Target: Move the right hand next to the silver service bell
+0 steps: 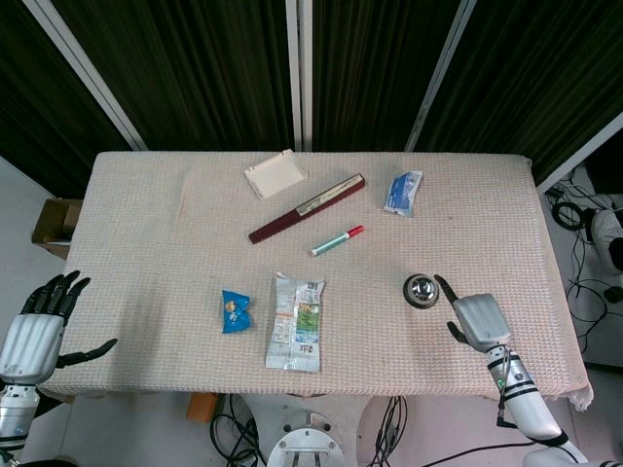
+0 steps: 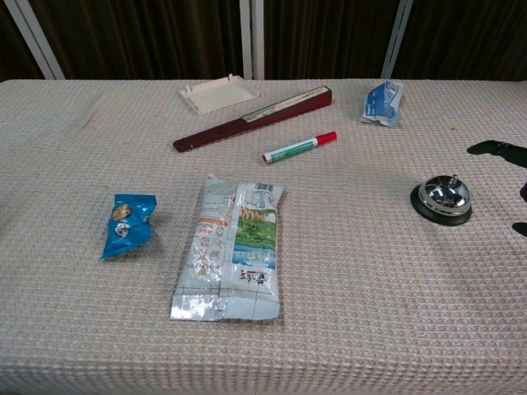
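Note:
The silver service bell (image 1: 421, 290) on its black base sits on the table's right side, seen too in the chest view as the bell (image 2: 442, 200). My right hand (image 1: 477, 320) lies just to the right of it and slightly nearer the front edge, holding nothing, with one dark finger reaching up beside the bell. In the chest view only its black fingertips (image 2: 496, 149) show at the right edge. My left hand (image 1: 39, 329) hangs open off the table's front left corner, fingers spread.
A silver snack bag (image 1: 296, 321) and a small blue packet (image 1: 234, 310) lie at the front centre. A green and red marker (image 1: 337, 240), a dark red folded fan (image 1: 307, 208), a white tray (image 1: 274, 174) and a blue-white wrapper (image 1: 402, 192) lie further back.

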Available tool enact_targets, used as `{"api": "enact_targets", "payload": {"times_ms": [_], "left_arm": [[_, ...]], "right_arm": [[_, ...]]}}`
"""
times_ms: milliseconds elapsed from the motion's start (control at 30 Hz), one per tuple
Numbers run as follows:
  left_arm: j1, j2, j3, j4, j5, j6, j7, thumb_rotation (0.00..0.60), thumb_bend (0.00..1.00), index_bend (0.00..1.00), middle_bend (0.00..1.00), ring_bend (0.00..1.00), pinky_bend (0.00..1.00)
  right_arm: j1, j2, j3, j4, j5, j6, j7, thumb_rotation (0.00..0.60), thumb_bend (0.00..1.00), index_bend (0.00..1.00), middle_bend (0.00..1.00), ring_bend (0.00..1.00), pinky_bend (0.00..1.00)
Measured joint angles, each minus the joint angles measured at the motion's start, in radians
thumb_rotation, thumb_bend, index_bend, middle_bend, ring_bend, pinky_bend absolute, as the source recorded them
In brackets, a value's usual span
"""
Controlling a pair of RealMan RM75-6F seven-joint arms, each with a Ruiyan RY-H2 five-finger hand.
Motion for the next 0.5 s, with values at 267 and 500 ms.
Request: {"api": "enact_targets", "payload": {"times_ms": [267,500], "left_arm": [[-0.001,-0.001,-0.001,-0.001,-0.002,-0.003,0.002,0.167,0.01,0.11,0.08,0.07,0.18],[-0.002,-0.002,0.000,0.003,-0.003,-0.010,-0.001,0.164,0.01,0.11,0.08,0.07,0.18]], "right_arm": [[0.001,-0.005,-0.005,0.009,0.002,-0.008,-0.002,0.600,0.25,0.00,0.80,0.86,0.85],[0.002,-0.013,-0.011,0.018,0.003,-0.017,-0.009,0.600,0.25,0.00,0.80,0.86,0.85]]}}
